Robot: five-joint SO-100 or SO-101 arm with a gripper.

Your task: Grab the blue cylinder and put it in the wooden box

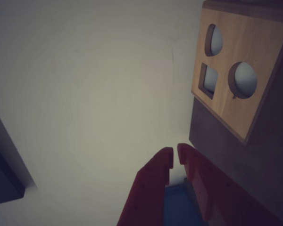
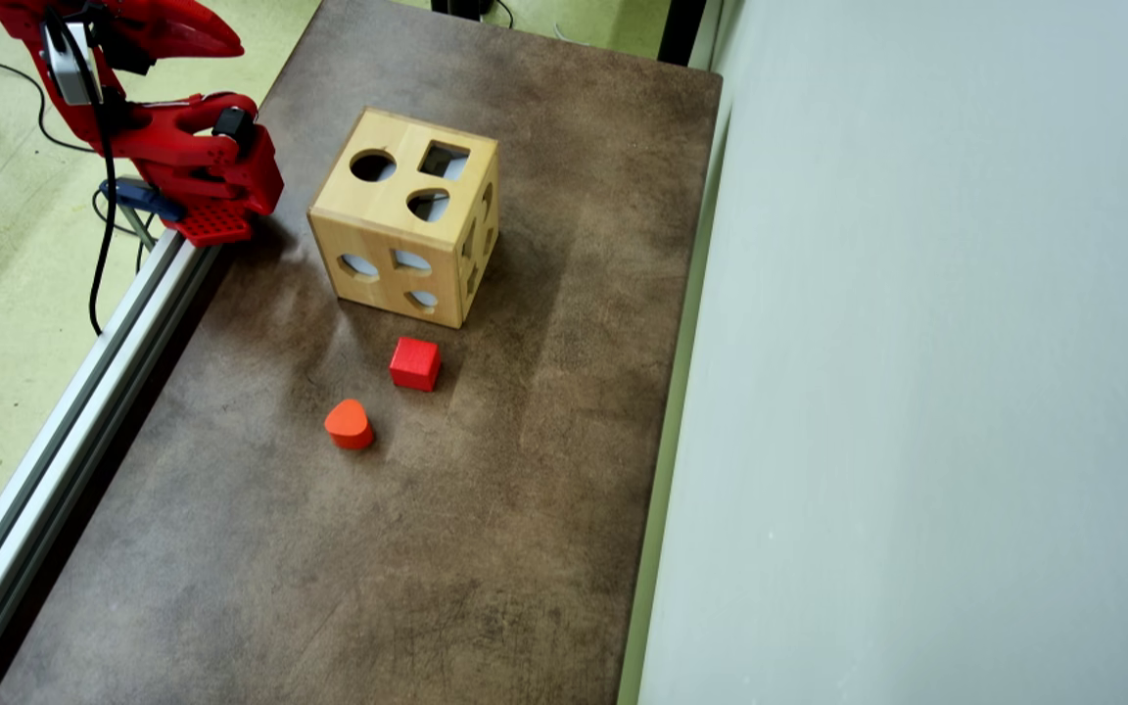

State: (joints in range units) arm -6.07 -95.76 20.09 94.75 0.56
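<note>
In the overhead view, cube [image 2: 415, 363] between wooden box [image 2: 405, 230] and triangle block [image 2: 349, 424]

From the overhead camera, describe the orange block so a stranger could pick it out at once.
Find the wooden box on the brown table. Two small blocks lie apart just below it in the overhead view. The orange block is the lower-left one, a rounded triangle, unlike the square-edged red cube.

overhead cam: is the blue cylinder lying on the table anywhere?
No: on the brown table only the red cube, the orange block and the wooden box show; no blue cylinder lies there.
</note>
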